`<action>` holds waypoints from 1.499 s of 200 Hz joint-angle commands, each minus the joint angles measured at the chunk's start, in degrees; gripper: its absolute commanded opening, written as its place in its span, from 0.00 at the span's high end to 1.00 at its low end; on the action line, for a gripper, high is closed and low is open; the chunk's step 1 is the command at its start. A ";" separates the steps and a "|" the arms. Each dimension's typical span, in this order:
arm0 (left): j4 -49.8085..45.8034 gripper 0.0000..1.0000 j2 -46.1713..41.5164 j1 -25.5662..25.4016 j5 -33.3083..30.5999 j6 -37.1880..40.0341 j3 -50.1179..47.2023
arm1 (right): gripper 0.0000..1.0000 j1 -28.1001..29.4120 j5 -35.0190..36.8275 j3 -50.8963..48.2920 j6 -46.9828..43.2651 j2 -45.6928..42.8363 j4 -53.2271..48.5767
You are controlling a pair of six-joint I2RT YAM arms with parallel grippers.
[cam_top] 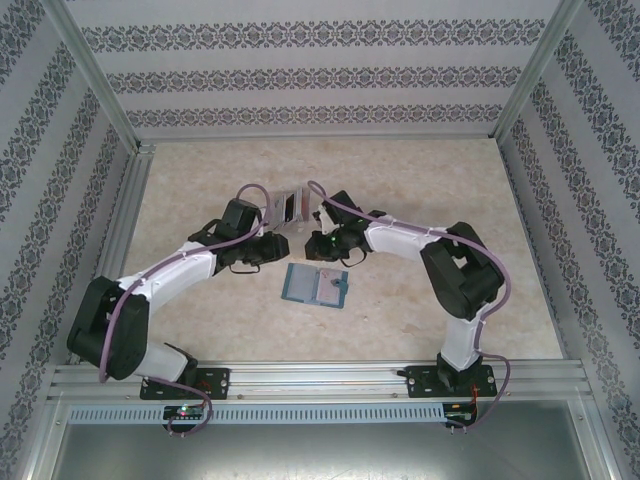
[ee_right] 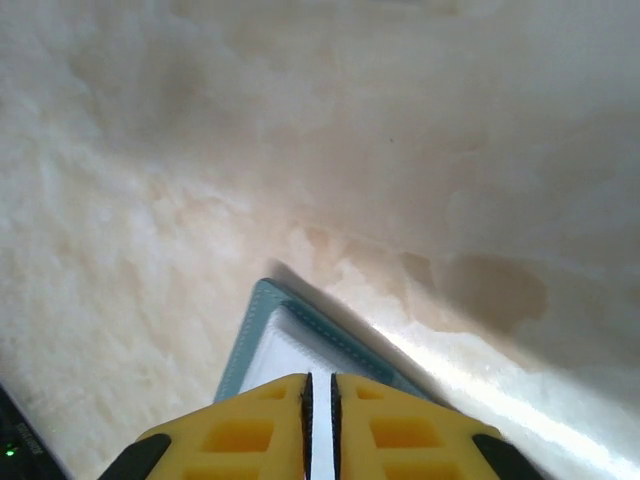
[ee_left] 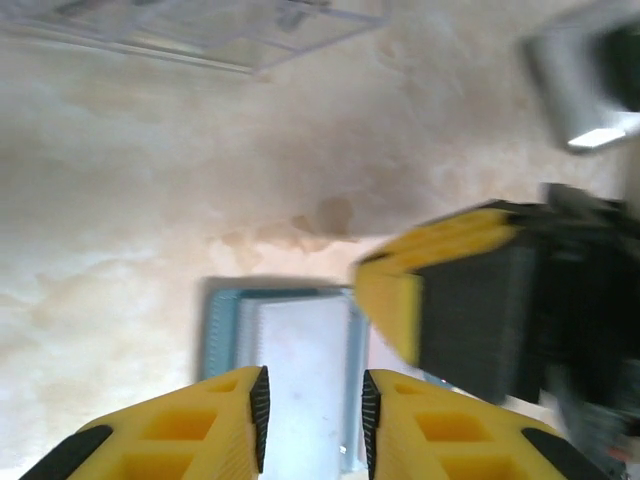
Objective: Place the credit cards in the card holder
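Teal card holder — open flat on table.
Above it: left gripper parted; right gripper all but closed.

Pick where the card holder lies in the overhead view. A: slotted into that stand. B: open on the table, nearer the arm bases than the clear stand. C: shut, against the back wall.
B: the card holder lies spread open on the table, nearer than the clear stand.

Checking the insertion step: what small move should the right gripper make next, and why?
Probably ease the right gripper down toward the card holder: its jaws stand nearly shut just over the holder's corner, while the left gripper hovers open above the pale pocket.
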 commanded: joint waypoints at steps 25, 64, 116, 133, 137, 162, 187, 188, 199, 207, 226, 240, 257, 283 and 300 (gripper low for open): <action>0.08 0.63 7.44 8.08 2.01 3.88 5.52 | 0.83 -1.84 4.04 -1.84 -0.69 -6.08 -0.30; 3.56 0.57 15.69 14.12 6.61 3.75 10.86 | 0.82 -3.09 6.19 -5.70 -0.08 -9.73 -0.04; 13.52 0.53 26.92 17.42 14.19 0.09 17.38 | 0.82 -4.52 7.06 -9.01 0.69 -11.43 0.59; 17.49 0.53 30.24 17.02 16.47 -2.91 19.03 | 0.81 -5.01 6.83 -9.35 0.70 -11.67 0.52; 17.85 0.54 30.87 16.81 16.81 -3.30 19.58 | 0.81 -5.10 6.97 -9.51 0.69 -11.83 0.44; 17.25 0.54 33.94 13.84 17.09 -3.82 23.01 | 0.81 -6.10 7.29 -9.97 0.52 -12.39 0.44; 18.97 0.54 35.46 11.41 16.45 -6.22 23.80 | 0.81 -7.18 7.23 -10.37 0.34 -13.41 0.16; 19.15 0.54 35.53 11.30 16.49 -6.39 23.73 | 0.81 -7.21 7.29 -10.41 0.34 -13.47 0.17; 20.47 0.54 36.31 10.43 16.49 -7.44 24.03 | 0.80 -7.70 7.43 -10.85 0.34 -13.92 0.37; 20.18 0.54 37.17 9.74 16.46 -7.65 24.97 | 0.80 -8.17 7.37 -11.12 0.49 -13.91 0.57; 20.87 0.54 39.01 7.95 16.89 -9.26 26.88 | 0.80 -8.73 6.77 -11.21 0.43 -13.71 0.66; 21.28 0.55 39.99 6.67 16.84 -9.72 28.00 | 0.80 -9.13 7.47 -11.41 0.73 -14.25 0.96; 19.87 0.54 40.84 5.92 16.70 -9.10 29.85 | 0.79 -10.03 7.26 -10.87 0.63 -14.75 0.89; 19.04 0.54 40.11 5.95 17.05 -8.89 30.70 | 0.74 -11.80 7.95 -8.47 -0.51 -15.60 -0.29; 18.02 0.54 38.34 5.92 17.10 -8.24 30.14 | 0.63 -13.21 8.52 -6.22 -0.79 -15.02 -0.93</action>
